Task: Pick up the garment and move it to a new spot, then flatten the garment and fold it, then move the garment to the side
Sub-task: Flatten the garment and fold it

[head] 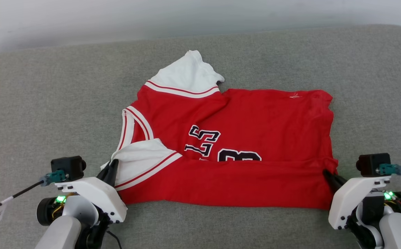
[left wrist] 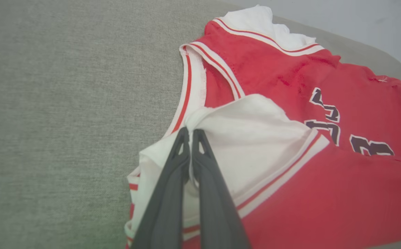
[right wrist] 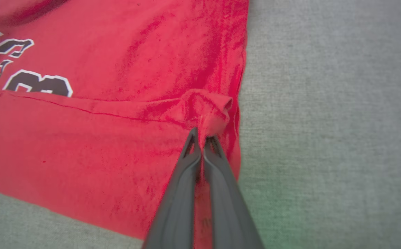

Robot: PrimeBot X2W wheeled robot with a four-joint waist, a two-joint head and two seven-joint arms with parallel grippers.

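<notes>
**A:** quick count, what's out there?

**B:** one garment (head: 262,114), two grippers. It's flat on the grey fabric surface (head: 48,103). Long axis runs left-right, collar end toward the robot's left, hem toward its right. The near edge is folded over onto the number.

**A:** and the grippers?

**B:** left gripper (head: 112,168) is pinched tight on the near white sleeve (head: 141,157). Right gripper (head: 327,174) is clamped on the red hem corner (right wrist: 211,110).
</notes>
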